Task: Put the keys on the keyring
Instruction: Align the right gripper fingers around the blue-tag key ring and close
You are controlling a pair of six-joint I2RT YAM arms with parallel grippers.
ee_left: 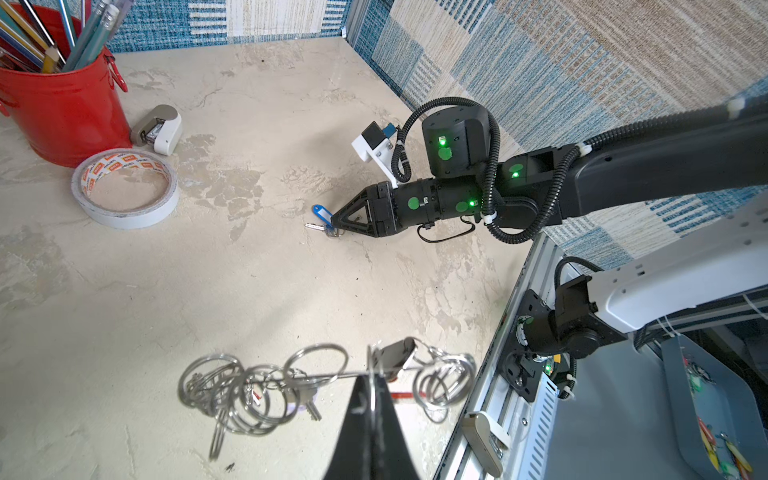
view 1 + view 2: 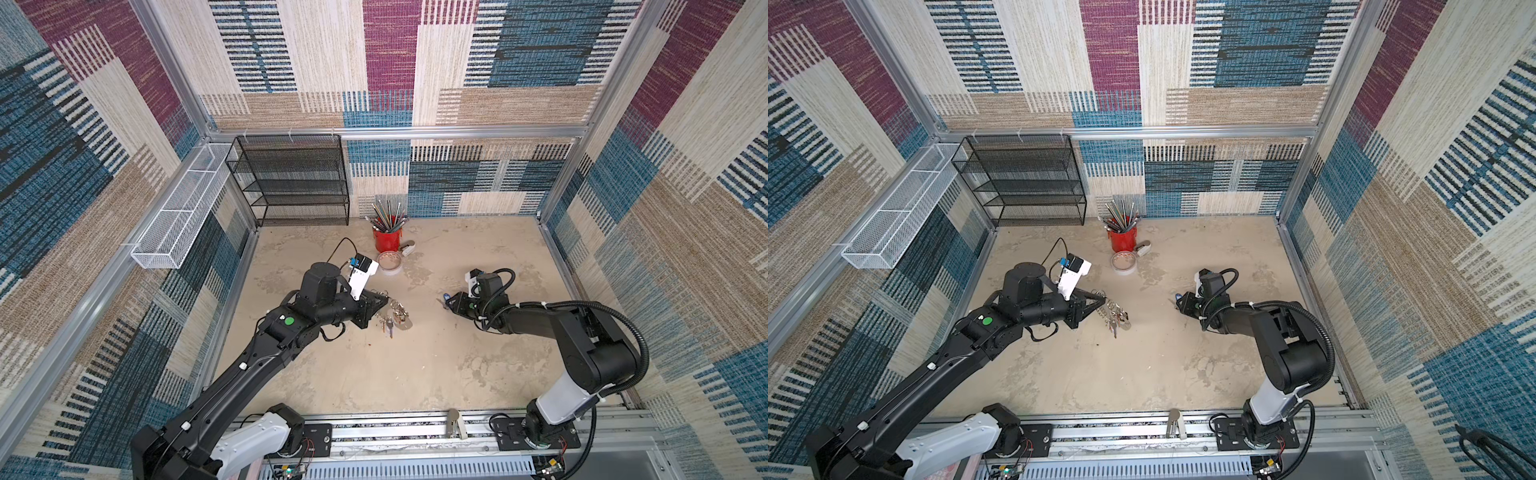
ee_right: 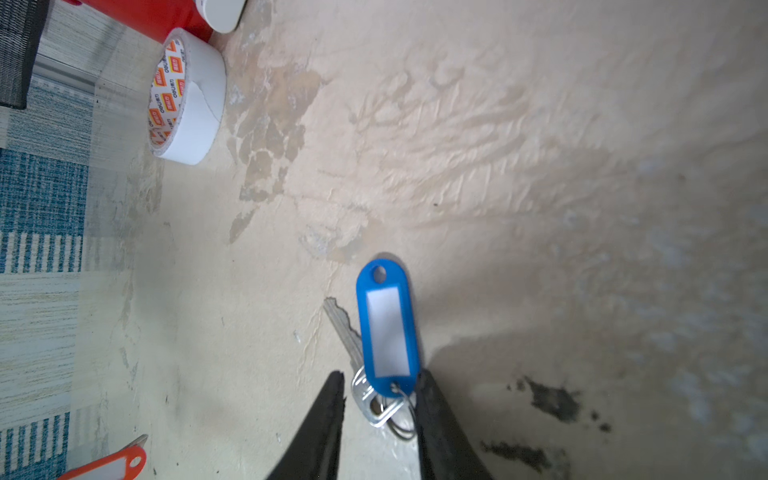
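The keyring (image 1: pixel 324 376) shows edge-on as a thin bar strung with several silver split rings. It carries a black tag (image 1: pixel 397 353) and a silver key (image 1: pixel 309 405). My left gripper (image 1: pixel 374 384) is shut on one of its rings; in both top views the cluster (image 2: pixel 395 316) (image 2: pixel 1116 316) hangs at that gripper's tips. A key with a blue tag (image 3: pixel 386 328) lies on the table. My right gripper (image 3: pixel 380 397) is open, its fingers either side of the key's head and small ring. An orange-red tag (image 3: pixel 108 463) lies at the edge of the right wrist view.
At the back stand a red bucket of pencils (image 2: pixel 387 240), a white tape roll (image 2: pixel 389 262) and a small white-and-grey device (image 2: pixel 409 248). A black mesh shelf (image 2: pixel 291 178) and a white wire basket (image 2: pixel 183 208) line the back left. A metal rail (image 2: pixel 415 432) runs along the front.
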